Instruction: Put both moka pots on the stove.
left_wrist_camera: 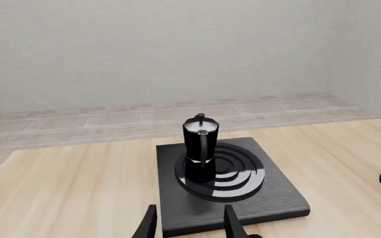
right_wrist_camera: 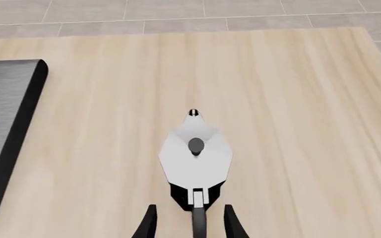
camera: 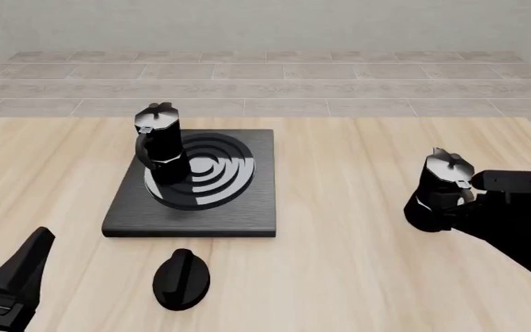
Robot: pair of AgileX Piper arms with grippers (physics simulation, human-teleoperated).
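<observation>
So one pot [camera: 160, 142] already stands upright on the stove [camera: 194, 182], on the burner's side toward the left arm. The other pot [camera: 438, 188] sits on the worktop [camera: 358, 173], well apart from the stove, and the right hand [right_wrist_camera: 189, 225] is right at it. From that arm's camera the pot lies straight ahead of the hand, lid up, spout pointing directly away, its curved handle facing back and sitting between the two fingers [right_wrist_camera: 149, 223]. The fingers stand narrowly apart on either side of the handle; I cannot tell whether they already press it. I would say the grip is about to be made or has just been made.

What the next move turns on: from that hand the stove lies off toward the left arm's side, across open worktop, with the free half of the burner nearest. The right arm is plainly the nearer one.

The left hand [camera: 3, 273] hangs back from the stove with its fingers spread and nothing in them, the first pot ahead of it. A black knob [camera: 182, 278] lies just this side of the stove.
</observation>
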